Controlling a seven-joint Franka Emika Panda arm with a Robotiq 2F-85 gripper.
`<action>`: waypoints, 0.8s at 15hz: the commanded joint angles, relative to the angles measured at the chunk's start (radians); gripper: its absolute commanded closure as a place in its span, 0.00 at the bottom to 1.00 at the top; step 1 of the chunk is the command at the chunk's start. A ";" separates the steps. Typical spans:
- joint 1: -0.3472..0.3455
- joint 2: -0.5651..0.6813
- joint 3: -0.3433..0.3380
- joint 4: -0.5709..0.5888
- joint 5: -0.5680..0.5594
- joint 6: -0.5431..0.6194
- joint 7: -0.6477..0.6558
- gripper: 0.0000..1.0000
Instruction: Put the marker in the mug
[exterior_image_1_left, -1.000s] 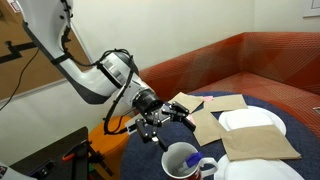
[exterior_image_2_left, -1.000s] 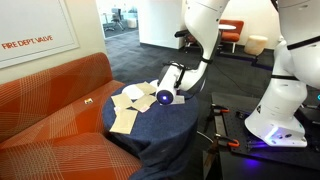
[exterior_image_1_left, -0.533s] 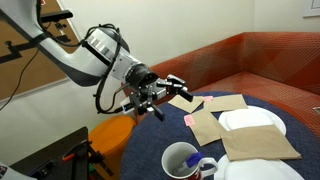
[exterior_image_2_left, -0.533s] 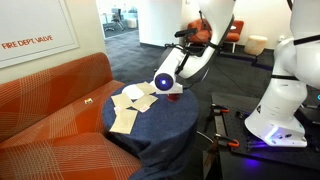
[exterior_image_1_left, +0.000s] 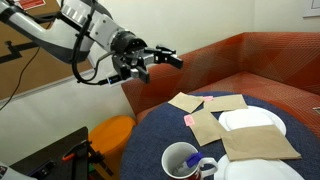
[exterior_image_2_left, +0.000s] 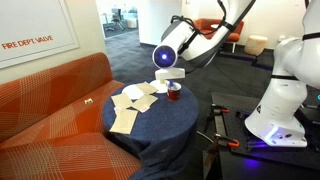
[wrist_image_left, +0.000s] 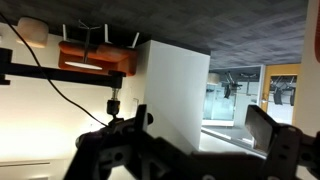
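The white mug (exterior_image_1_left: 182, 160) stands on the dark blue round table (exterior_image_1_left: 150, 140), near its front edge. A short dark blue stick (exterior_image_1_left: 192, 159) shows inside the mug against its wall; it looks like the marker. My gripper (exterior_image_1_left: 158, 58) is raised high above the table, left of and well above the mug. Its fingers are apart and nothing is between them. The wrist view shows the open, empty fingers (wrist_image_left: 205, 130) (exterior_image_2_left: 165, 78) against a wall and floor, with no table in sight. In an exterior view the arm's wrist (exterior_image_2_left: 165, 57) hangs above the mug.
Brown napkins (exterior_image_1_left: 205, 125) and flat white plates (exterior_image_1_left: 250, 120) lie on the table behind the mug, with a small pink-red object (exterior_image_1_left: 187, 119) between them. An orange sofa (exterior_image_1_left: 250, 60) curves behind. An orange stool (exterior_image_1_left: 108, 130) stands on the left. The white base of my arm stands nearby.
My gripper has risen from just above the mug almost straight up, away from the table. The mug and the other things have not moved.
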 joint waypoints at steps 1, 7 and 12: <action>0.013 -0.116 0.003 -0.034 0.044 0.008 -0.085 0.00; 0.032 -0.130 0.002 -0.003 0.054 -0.002 -0.100 0.00; 0.043 -0.149 0.006 -0.009 0.065 -0.002 -0.112 0.00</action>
